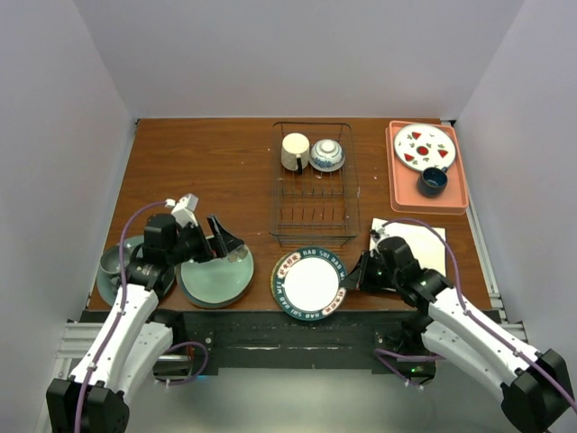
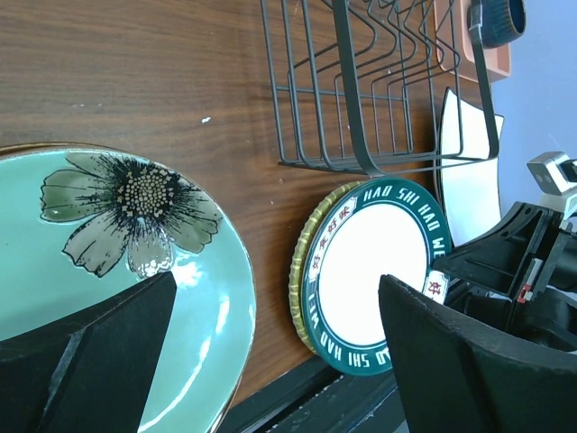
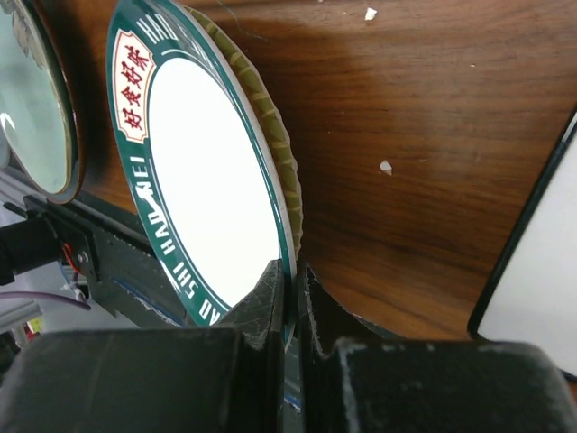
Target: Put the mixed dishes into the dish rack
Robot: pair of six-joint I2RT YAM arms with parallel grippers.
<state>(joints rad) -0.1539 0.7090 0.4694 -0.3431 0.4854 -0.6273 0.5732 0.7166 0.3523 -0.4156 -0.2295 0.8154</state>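
Observation:
The dish rack (image 1: 314, 207) stands at the table's middle and holds the cream mug (image 1: 295, 152) and the blue-white bowl (image 1: 327, 155) at its far end. The white plate with the dark patterned rim (image 1: 309, 284) lies at the front edge. My right gripper (image 3: 290, 289) is shut on its right rim, one finger above and one below. My left gripper (image 2: 270, 361) is open and empty over the right edge of the pale green flower plate (image 2: 135, 244). The white square plate (image 1: 424, 245) lies partly under my right arm.
A grey-green plate with a small grey cup (image 1: 110, 263) lies at the front left under my left arm. A pink tray (image 1: 455, 200) at the back right holds a white plate with red marks (image 1: 424, 147) and a dark blue cup (image 1: 433, 181).

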